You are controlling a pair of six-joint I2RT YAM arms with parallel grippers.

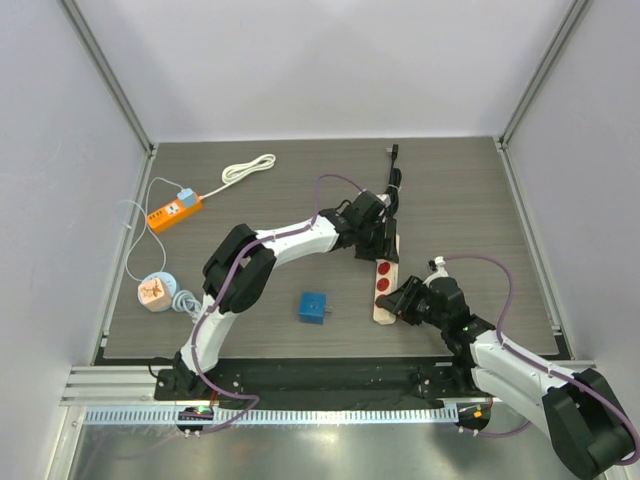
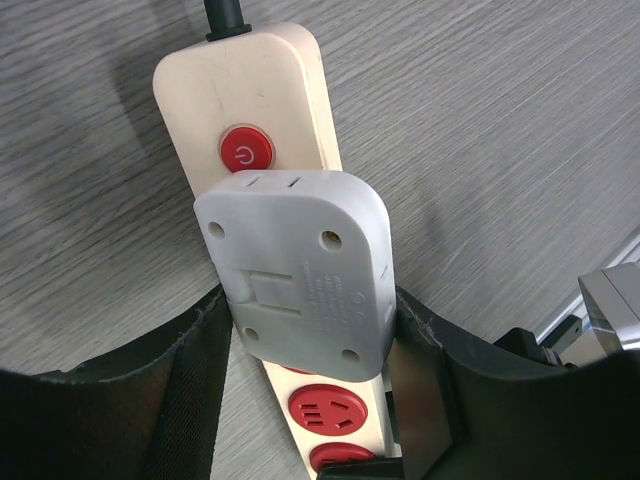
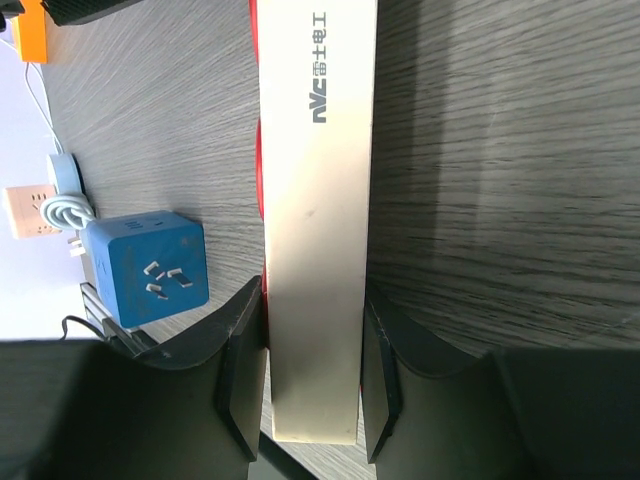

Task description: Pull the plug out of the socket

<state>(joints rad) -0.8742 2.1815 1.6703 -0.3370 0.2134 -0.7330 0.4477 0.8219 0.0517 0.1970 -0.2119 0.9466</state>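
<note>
A cream socket strip (image 1: 384, 287) with red sockets lies in the middle of the table, its black cord running to the far side. On it sits a grey plug (image 2: 298, 272), just below the red power button (image 2: 246, 152). My left gripper (image 2: 306, 345) is shut on the plug, one black finger (image 2: 196, 385) pressing each side. In the top view the left gripper (image 1: 378, 236) hides the plug. My right gripper (image 3: 313, 392) is shut on the near end of the socket strip (image 3: 318, 190), also seen from above (image 1: 397, 303).
A blue cube adapter (image 1: 314, 307) lies just left of the strip's near end. At the far left are an orange power strip (image 1: 175, 211), a coiled white cable (image 1: 250, 167) and a round white reel (image 1: 153, 291). Walls close in three sides.
</note>
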